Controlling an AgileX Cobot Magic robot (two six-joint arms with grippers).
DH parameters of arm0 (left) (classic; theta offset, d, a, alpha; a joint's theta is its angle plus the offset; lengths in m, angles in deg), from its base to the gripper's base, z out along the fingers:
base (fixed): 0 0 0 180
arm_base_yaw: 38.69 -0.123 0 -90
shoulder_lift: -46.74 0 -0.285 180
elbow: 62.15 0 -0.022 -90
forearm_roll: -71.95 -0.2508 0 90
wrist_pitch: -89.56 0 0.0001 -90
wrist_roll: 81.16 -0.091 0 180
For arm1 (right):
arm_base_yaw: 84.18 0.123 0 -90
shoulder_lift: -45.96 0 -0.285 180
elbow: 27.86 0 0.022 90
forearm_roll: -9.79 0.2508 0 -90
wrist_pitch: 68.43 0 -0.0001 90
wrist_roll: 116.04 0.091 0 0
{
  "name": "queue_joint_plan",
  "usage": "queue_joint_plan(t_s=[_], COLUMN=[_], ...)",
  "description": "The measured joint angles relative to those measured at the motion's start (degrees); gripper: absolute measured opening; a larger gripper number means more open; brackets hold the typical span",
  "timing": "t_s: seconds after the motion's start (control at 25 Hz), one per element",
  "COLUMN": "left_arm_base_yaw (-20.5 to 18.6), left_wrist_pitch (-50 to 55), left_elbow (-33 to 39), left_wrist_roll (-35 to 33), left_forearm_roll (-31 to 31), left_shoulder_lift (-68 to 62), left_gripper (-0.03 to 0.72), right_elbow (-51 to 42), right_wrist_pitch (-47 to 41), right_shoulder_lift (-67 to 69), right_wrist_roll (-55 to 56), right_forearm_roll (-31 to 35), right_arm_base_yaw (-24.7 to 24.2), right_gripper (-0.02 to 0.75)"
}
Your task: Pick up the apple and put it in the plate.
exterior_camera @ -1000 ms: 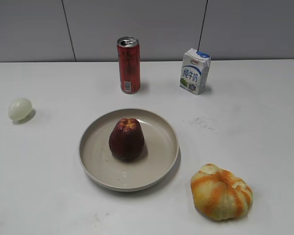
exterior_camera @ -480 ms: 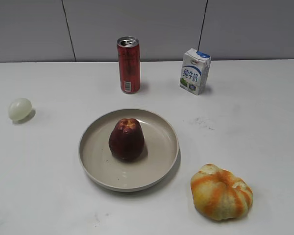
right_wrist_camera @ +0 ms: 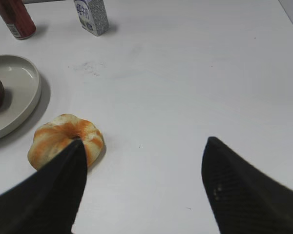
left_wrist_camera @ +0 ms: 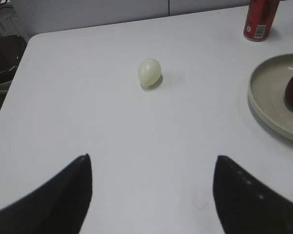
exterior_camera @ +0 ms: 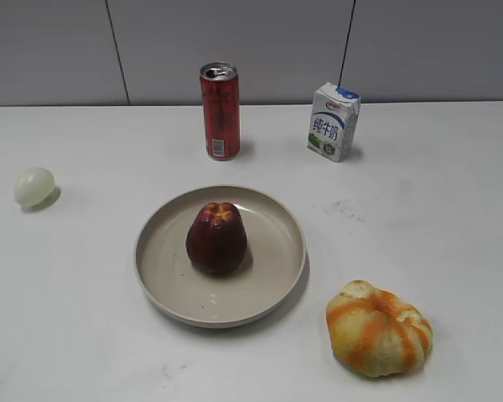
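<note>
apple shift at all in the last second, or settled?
No. The apple sits at the same spot in the plate, same offset from the red can behind it.

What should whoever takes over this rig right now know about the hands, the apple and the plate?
Left hand: open, empty, above bare table near the pale ball.
Right hand: open, empty, above the table beside the orange-and-yellow ribbed fruit.
Apple: upright inside the plate, near its middle, free of both hands.
Done: the apple is in the plate.
Left: nothing on the placement, as far as these views show. Neither arm shows in the exterior view.
Red can and milk carton stand behind the plate.
</note>
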Motion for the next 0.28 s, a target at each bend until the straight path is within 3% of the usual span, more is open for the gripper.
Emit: queue_joint_plan(t_s=[0.28], left_arm_base_yaw=[0.0], left_wrist_pitch=[-0.2], left_elbow=[0.0], left_wrist_roll=[0.0], left_forearm_roll=[0.0], left_shoulder_lift=[2.0], left_gripper=[0.584], right_elbow=[0.0], right_wrist_pitch=[0.0], right_shoulder_lift=[0.0], right_wrist_roll=[0.0], right_forearm_roll=[0.0], right_arm_base_yaw=[0.0], right_gripper=[0.585])
